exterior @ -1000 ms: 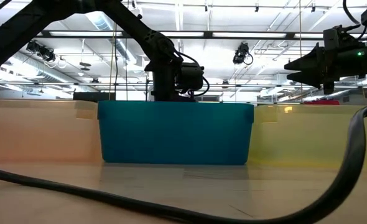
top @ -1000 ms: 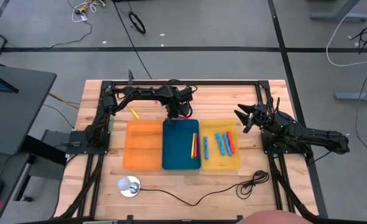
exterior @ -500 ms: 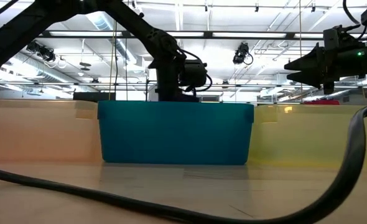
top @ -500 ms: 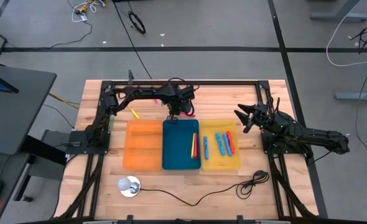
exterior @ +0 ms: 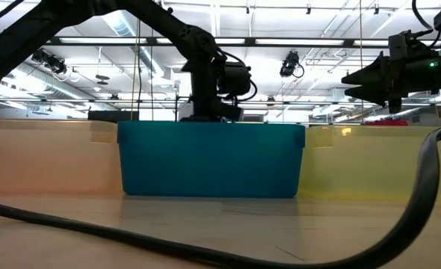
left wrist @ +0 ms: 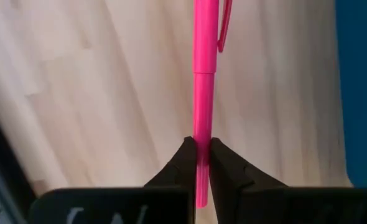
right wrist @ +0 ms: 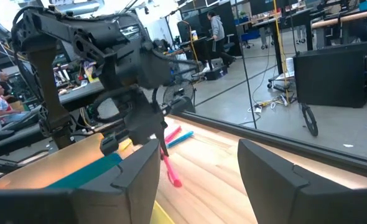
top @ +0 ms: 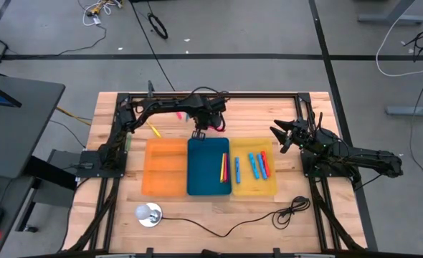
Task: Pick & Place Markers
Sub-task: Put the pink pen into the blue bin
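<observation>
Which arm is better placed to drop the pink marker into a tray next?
Left. The left gripper is clamped on the pink marker beside the blue tray; the right gripper hangs open, holding nothing.

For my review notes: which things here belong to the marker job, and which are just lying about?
Job:
- pink marker gripped in the left hand
- yellow marker on the table
- markers in the blue tray and yellow tray
- orange tray

Lying about:
- black cable
- white round object
- right hand, waiting open
</observation>
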{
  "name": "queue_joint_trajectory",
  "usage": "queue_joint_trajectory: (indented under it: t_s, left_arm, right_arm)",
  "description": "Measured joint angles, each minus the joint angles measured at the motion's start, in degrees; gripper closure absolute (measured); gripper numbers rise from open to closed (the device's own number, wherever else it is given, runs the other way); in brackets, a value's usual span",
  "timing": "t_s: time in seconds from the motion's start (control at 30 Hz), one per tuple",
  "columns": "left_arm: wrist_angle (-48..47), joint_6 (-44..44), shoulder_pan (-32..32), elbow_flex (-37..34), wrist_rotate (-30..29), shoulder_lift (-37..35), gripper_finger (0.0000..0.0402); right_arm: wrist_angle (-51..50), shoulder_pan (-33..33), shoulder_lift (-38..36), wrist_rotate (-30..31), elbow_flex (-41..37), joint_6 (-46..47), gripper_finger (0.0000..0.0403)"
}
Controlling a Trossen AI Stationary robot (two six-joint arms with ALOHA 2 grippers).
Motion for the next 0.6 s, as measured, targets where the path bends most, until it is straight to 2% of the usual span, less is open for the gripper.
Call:
queue_joint_trajectory:
  t_s: [0.33, 0.6]
  left_arm:
    - [-5.4, 2.5, 0.7, 8.2, -0.4, -0.1, 0.0377]
    - [-11.7, 6.3, -1.5, 17.2, -1.6, -0.2, 0.0378]
  right_arm:
    - [0.0, 0.0, 0.0, 0.0, 0.0, 0.0, 0.0188]
    - [0.0, 0.0, 0.0, 0.0, 0.0, 0.0, 0.0188]
